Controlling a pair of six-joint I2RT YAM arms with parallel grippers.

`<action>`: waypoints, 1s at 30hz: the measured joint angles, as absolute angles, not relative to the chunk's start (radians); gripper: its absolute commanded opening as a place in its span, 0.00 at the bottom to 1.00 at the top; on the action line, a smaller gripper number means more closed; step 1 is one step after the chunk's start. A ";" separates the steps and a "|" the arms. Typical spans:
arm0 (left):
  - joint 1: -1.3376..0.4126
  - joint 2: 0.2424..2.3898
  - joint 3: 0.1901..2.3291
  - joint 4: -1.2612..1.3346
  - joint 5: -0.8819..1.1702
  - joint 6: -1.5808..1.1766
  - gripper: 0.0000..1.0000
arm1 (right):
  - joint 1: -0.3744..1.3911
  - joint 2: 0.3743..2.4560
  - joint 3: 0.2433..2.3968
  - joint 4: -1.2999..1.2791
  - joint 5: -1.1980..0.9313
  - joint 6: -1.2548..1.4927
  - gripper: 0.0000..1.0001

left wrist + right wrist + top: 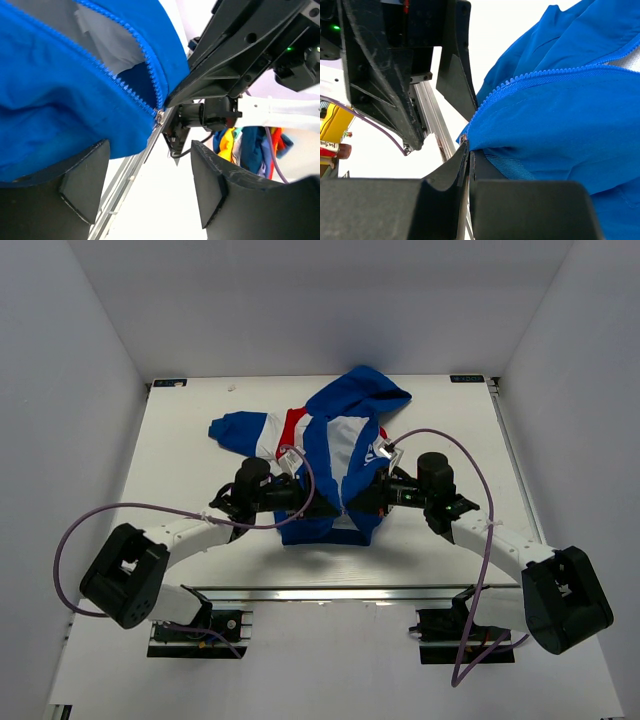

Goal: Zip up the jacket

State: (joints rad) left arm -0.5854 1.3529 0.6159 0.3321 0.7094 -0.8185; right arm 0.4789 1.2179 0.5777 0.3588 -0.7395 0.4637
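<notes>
The right gripper has its fingers pressed together, pinching the jacket at the hem beside the zipper's foot. The left gripper is spread, the slider just beyond its fingertips. Light, limp cloth will likely bunch: take the slider, hem taut. The jacket's long axis runs away from the fingers, hood farthest.

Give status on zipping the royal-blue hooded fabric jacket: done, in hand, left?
Done: royal-blue hooded fabric jacket lies front-up, both arms at its bottom edge. In hand: right gripper shut on the jacket at the base of the blue toothed zipper; left gripper open beside it. Left: the whole pull; teeth gape from the base up.
</notes>
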 measured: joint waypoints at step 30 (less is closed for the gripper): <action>-0.579 1.486 0.645 0.547 0.839 -0.896 0.17 | 0.479 1.203 0.564 0.377 -0.739 0.490 0.00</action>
